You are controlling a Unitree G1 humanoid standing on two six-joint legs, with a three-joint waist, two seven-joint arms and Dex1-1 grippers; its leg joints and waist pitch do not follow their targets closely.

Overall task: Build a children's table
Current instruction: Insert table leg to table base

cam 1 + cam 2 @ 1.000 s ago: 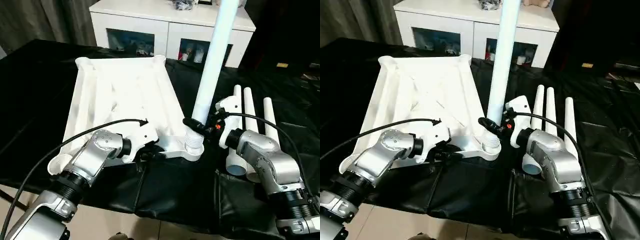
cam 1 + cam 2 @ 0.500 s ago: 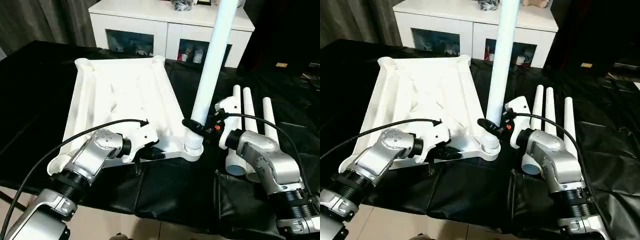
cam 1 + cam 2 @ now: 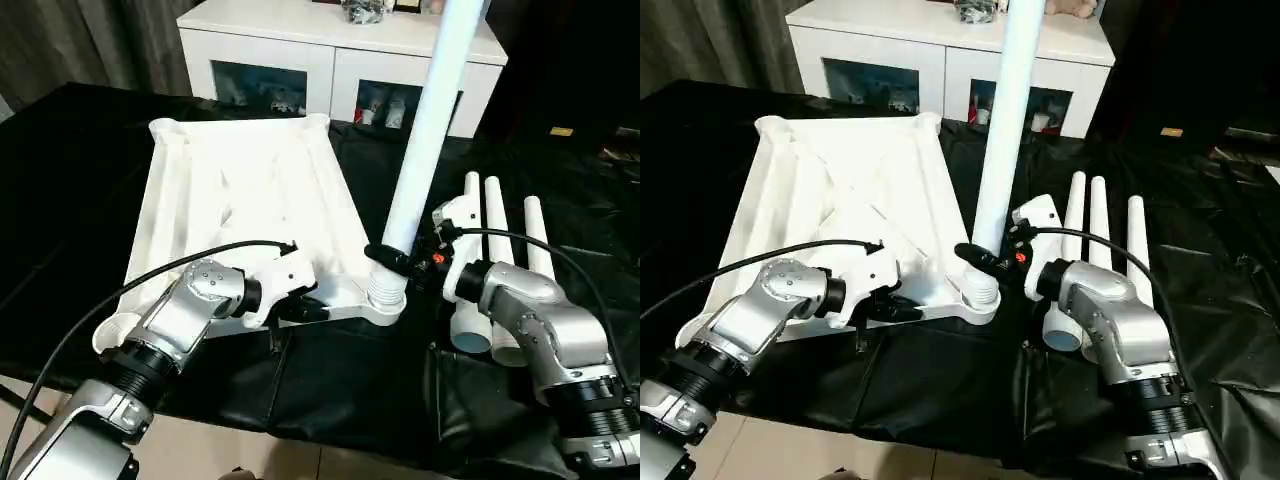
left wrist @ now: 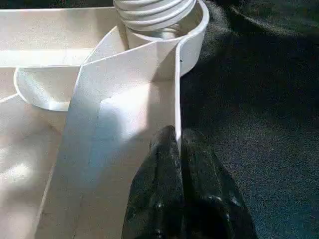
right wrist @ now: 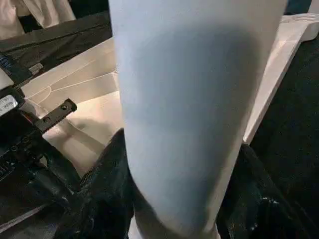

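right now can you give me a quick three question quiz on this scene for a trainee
1. True or false: the left claw is shut on the tabletop's near rim.
2. How many spare legs lie on the black cloth beside the right arm? A) two B) three C) four
3. Fill in: the right claw grips the upright leg just above its ribbed end, which sits in a corner ____.

Key: 1 true; 2 B; 3 socket

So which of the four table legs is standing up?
The leg in the right end effector, upright in the tabletop's corner socket; three other legs lie flat.
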